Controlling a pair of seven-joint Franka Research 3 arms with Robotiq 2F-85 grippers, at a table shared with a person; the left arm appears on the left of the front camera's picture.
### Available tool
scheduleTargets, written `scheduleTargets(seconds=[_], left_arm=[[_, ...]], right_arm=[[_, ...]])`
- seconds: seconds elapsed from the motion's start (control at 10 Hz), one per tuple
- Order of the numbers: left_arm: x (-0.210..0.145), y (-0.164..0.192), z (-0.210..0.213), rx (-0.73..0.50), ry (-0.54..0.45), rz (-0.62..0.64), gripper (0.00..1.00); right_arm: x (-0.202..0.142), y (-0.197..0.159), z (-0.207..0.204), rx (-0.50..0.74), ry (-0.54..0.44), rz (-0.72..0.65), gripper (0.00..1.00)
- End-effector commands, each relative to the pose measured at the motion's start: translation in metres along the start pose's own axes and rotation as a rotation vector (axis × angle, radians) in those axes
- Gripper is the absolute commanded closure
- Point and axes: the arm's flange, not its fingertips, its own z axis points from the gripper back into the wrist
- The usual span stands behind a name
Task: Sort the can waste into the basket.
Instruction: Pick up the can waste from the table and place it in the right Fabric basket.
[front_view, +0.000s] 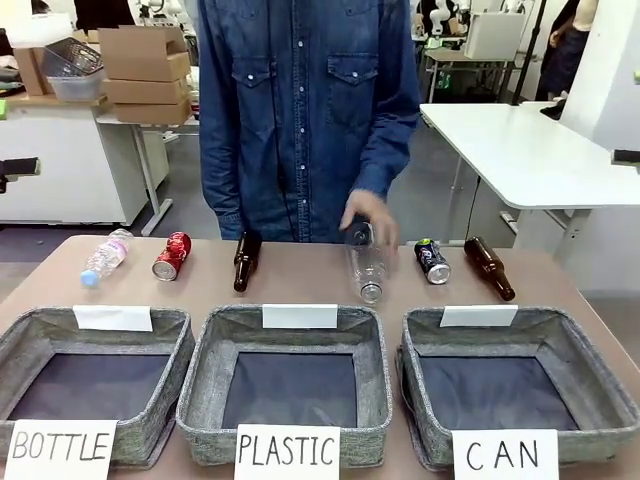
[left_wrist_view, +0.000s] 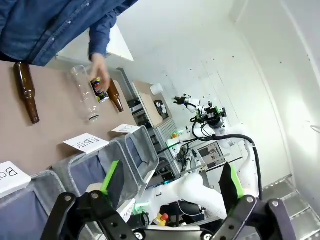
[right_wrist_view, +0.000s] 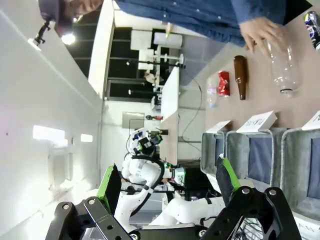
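Note:
The red can (front_view: 171, 256) lies on the table's far left between a clear bottle and a brown bottle; it shows too in the right wrist view (right_wrist_view: 223, 83). Right of centre lies the black can (front_view: 432, 261) (left_wrist_view: 100, 90), beside the person's hand (front_view: 368, 215), which rests on a clear plastic bottle (front_view: 368, 268). The grey basket signed CAN (front_view: 418, 400) stands at the near right and holds nothing. My left gripper (left_wrist_view: 171, 177) and right gripper (right_wrist_view: 167, 177) hang open in the air, away from the table, with nothing between their fingers.
Baskets signed BOTTLE (front_view: 170, 400) and PLASTIC (front_view: 205, 395) stand left of the CAN basket. Along the far row lie a clear bottle (front_view: 105, 257), a brown bottle (front_view: 245, 261) and another brown bottle (front_view: 489, 268). The person stands at the far edge.

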Motion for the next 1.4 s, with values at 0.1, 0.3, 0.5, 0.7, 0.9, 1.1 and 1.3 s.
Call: scheduleTargets(seconds=[0.1,0.3,0.5,0.7,0.9,1.1,1.3], left_arm=[[0.004,-0.001,-0.002,-0.011,-0.012,-0.033,0.00],[0.004,-0.001,-0.002,-0.011,-0.012,-0.033,0.00],[0.004,-0.001,-0.002,-0.011,-0.012,-0.033,0.00],[0.004,-0.001,-0.002,-0.011,-0.012,-0.033,0.00],[0.004,-0.001,-0.002,-0.011,-0.012,-0.033,0.00],[0.004,-0.001,-0.002,-0.011,-0.012,-0.033,0.00],[0.004,-0.001,-0.002,-0.011,-0.012,-0.033,0.00]], right_arm=[[0.000,0.000,0.000,0.000,0.000,0.000,0.00],[0.025,0.009,-0.058,-0.465,0.134,0.048,0.00],[0.022,0.006,-0.031,-0.298,0.148,0.062,0.00],[-0.002,0.000,0.012,-0.288,0.060,0.012,0.00],[0.011,0.004,-0.026,-0.472,0.003,0.091,0.00],[0.054,-0.012,-0.089,-0.656,0.092,0.134,0.00],[0.087,-0.030,-0.124,-0.828,0.052,0.128,0.00]])
